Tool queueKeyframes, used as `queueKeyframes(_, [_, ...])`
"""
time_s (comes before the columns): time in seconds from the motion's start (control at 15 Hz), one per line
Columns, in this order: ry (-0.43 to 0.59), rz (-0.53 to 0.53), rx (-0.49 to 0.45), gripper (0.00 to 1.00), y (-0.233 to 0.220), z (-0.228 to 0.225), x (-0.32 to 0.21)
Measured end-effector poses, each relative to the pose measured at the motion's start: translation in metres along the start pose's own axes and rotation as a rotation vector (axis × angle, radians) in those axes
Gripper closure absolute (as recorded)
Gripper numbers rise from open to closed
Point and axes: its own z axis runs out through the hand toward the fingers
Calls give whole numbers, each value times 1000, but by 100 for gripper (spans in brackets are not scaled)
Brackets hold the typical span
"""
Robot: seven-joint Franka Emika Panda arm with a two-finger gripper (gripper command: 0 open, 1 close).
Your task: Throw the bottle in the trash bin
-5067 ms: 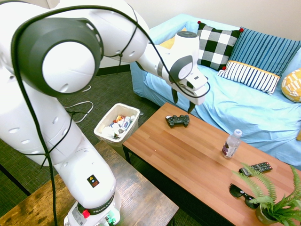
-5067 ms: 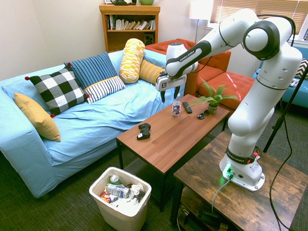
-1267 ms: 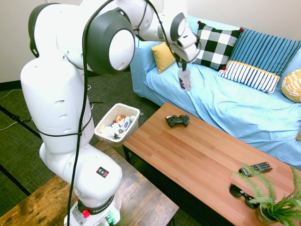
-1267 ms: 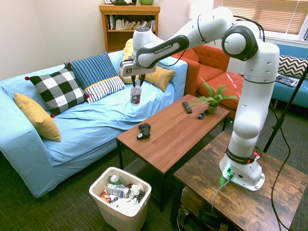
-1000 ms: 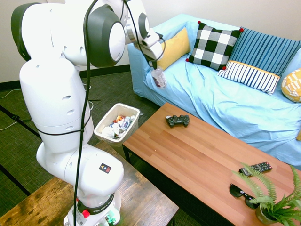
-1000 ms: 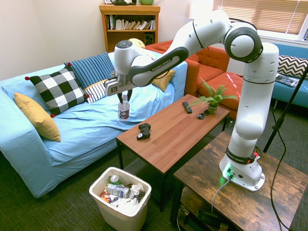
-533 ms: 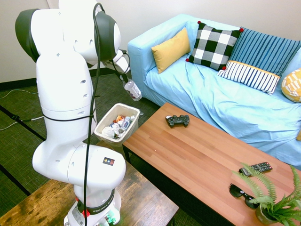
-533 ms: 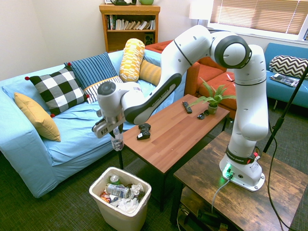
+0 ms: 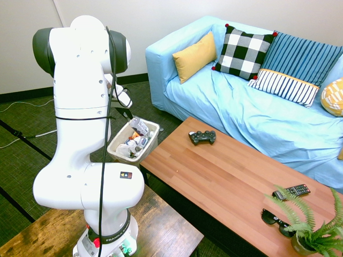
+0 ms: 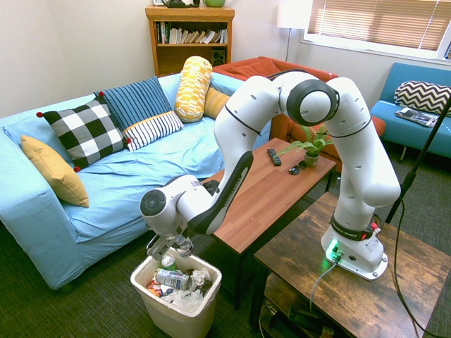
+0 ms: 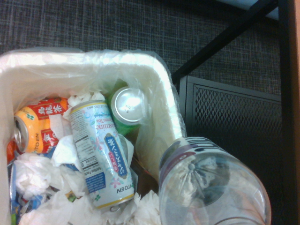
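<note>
The trash bin (image 9: 119, 143) stands on the carpet at the coffee table's end, off-white and lined with a bag, holding cans and crumpled paper. The bottle (image 9: 139, 126), clear with a dark label band, hangs tilted just above the bin's rim. My gripper (image 9: 130, 116) is shut on its upper end. From the other side, the gripper (image 10: 171, 248) sits low over the bin (image 10: 165, 313), the bottle mostly hidden behind the wrist. In the wrist view the bottle (image 11: 213, 185) shows base-on beside the bin's rim (image 11: 161, 79), partly over the floor outside it.
A wooden coffee table (image 9: 225, 182) beside the bin carries a game controller (image 9: 202, 137), a remote (image 9: 291, 190), sunglasses (image 9: 276, 220) and a potted fern (image 9: 316, 230). A blue sofa (image 9: 268, 123) with cushions runs behind it. The table's black leg (image 11: 220, 42) stands close to the bin.
The arm has swung down and away from the sofa with the bottle, from above the carpet to just over the bin's rim. The grip has stayed shut.
</note>
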Motion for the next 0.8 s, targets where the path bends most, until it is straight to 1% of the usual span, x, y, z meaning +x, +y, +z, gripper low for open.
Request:
queueKeyframes(0.33, [-21, 20, 13, 0, -6, -6, 15])
queueKeyframes(0.8, [-34, 34, 11, 0, -7, 1, 36])
